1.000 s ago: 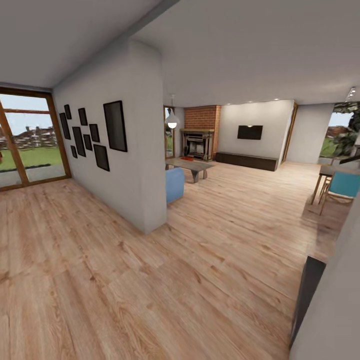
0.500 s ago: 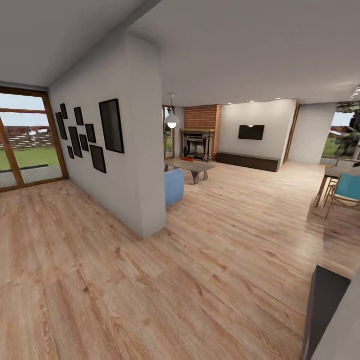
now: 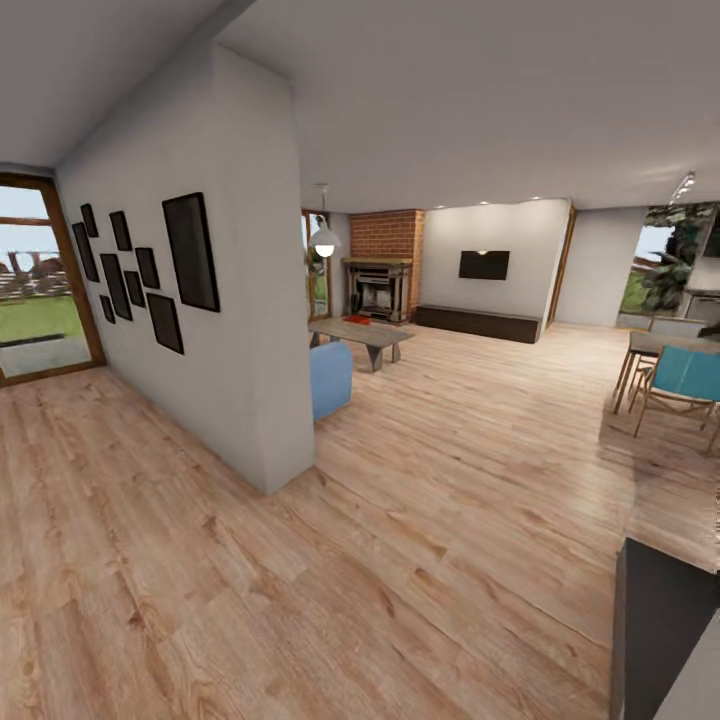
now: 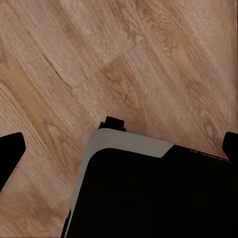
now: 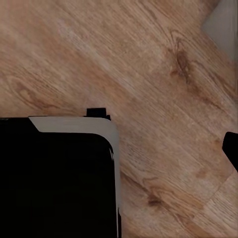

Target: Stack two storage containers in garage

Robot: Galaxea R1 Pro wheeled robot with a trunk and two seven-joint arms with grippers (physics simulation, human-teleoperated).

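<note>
Far ahead lies the living room, with its red brick chimney (image 3: 388, 234) and dark fireplace (image 3: 377, 290). A small red-orange shape (image 3: 357, 320) rests on the low coffee table (image 3: 372, 336); it is too small to tell whether it is one of the storage containers. The left wrist view has my left gripper (image 4: 120, 148) open, its dark fingertips (image 4: 10, 154) at the picture's two edges, over wood planks and my dark base (image 4: 148, 193). In the right wrist view one dark fingertip (image 5: 231, 148) shows at the edge, above the same planks. The garage is out of view.
A white partition wall (image 3: 262, 330) hung with black frames juts out at left-centre, a blue armchair (image 3: 330, 378) behind it. Glass doors (image 3: 30, 300) stand at far left. A dining table with a teal chair (image 3: 685, 372) is at right, and a dark cabinet (image 3: 660, 620) sits close at lower right.
The whole head view has shifted: the partition wall and fireplace slid left and the wall looms larger, so the camera has moved. Nothing in the room itself has moved.
</note>
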